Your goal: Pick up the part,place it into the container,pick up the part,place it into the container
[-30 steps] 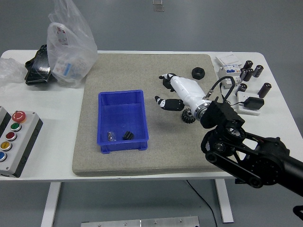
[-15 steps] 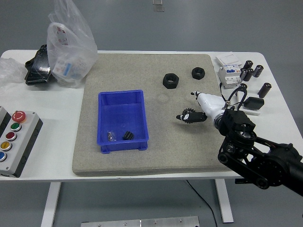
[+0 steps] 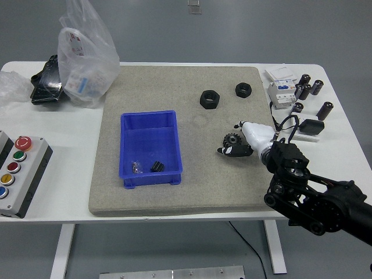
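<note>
- Grey mat [image 3: 174, 192] covers most of the white table [image 3: 70, 192]; a blue bin [image 3: 150, 146] sits on the mat, left of centre.
- Two small dark parts [image 3: 147, 167] lie in the bin's near end; judged from this, part of the task is done.
- Outside the bin: a gear [image 3: 232, 140] and two black nuts [image 3: 210, 99] on the mat.
- Right hand [image 3: 244, 139] reaches in from the lower right, palm down, fingers around the gear; whether it grips it cannot be told.
- Left arm is out of view.
</note>
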Controlling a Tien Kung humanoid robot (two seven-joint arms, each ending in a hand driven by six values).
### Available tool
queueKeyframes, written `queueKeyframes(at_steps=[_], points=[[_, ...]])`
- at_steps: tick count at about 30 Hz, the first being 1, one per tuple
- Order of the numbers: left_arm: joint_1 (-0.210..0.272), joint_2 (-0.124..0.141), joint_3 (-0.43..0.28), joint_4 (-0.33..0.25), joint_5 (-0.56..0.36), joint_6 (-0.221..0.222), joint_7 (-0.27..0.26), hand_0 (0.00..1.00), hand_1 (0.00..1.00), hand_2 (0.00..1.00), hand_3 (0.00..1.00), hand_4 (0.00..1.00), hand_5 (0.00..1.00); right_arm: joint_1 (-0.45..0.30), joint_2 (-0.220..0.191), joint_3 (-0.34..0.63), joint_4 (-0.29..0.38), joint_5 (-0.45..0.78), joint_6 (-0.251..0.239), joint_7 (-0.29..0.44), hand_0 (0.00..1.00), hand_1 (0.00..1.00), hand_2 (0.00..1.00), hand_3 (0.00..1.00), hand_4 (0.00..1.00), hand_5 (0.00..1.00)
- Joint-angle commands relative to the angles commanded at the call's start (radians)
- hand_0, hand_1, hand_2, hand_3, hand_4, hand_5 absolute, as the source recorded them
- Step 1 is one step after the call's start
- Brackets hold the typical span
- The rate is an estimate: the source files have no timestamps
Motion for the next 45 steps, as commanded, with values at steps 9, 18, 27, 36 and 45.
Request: queueKeyframes(at_steps=[9, 18, 27, 36, 45], points=[[0.0, -0.001, 0.008, 0.0, -0.008, -0.001, -0.005, 0.632, 0.563, 0.553, 0.611, 0.688, 0.272, -0.009, -0.001, -0.017, -0.003, -0.006, -0.009, 0.006, 0.274, 0.523, 0.478, 0.574, 0.472, 0.065], [-0.001, 0.0, 0.008, 0.0, -0.009, 0.0, -0.007, 0.632, 0.563, 0.554, 0.612, 0.687, 0.272, -0.002, -0.025, 0.009, 0.079, -0.041, -0.053, 0.013, 0.271, 0.521, 0.469, 0.571, 0.455, 0.028], [-0.001, -0.001, 0.008, 0.0, -0.002, 0.001, -0.004, 0.632, 0.563, 0.554, 0.612, 0.688, 0.276, 0.087, 0.015, -0.048, 0.144, 0.023, -0.12, 0.126, 0.296, 0.527, 0.483, 0.577, 0.489, 0.006], [0.001, -0.003, 0.021, 0.0, 0.018, 0.0, 0.009, 0.632, 0.565, 0.553, 0.612, 0.693, 0.284, 0.187, 0.096, -0.217, 0.146, 0.011, -0.196, 0.219, 0.379, 0.557, 0.574, 0.636, 0.565, 0.002], [-0.001, 0.0, 0.019, 0.0, 0.008, 0.001, 0.006, 0.632, 0.565, 0.554, 0.613, 0.694, 0.286, 0.196, 0.107, -0.242, 0.142, 0.036, -0.085, 0.254, 0.398, 0.622, 0.664, 0.695, 0.441, 0.116]])
